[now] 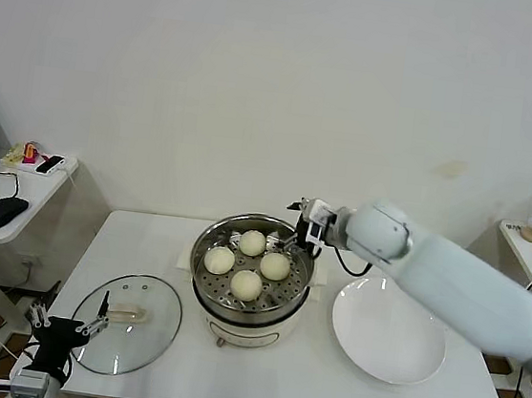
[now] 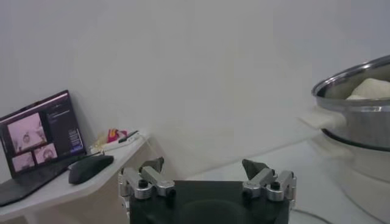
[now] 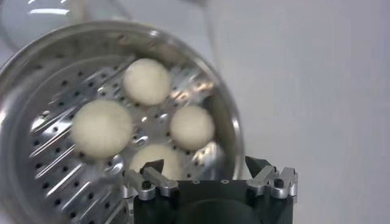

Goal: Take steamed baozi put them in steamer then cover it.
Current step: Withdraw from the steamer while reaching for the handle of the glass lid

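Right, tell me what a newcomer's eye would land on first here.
The shiny steamer at the table's centre, with four baozi on its holed tray. The right gripper hangs open over its far-right rim. The glass cover lies flat on the table to the steamer's left, the open left gripper by its near-left edge; an empty white plate sits on the right.

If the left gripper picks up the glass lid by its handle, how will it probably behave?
The cover looks rigid and probably fragile: clear glass in a metal rim. It lies flat, so rolling seems unlikely. Its handle sits centrally, so it should hang level from the left gripper.
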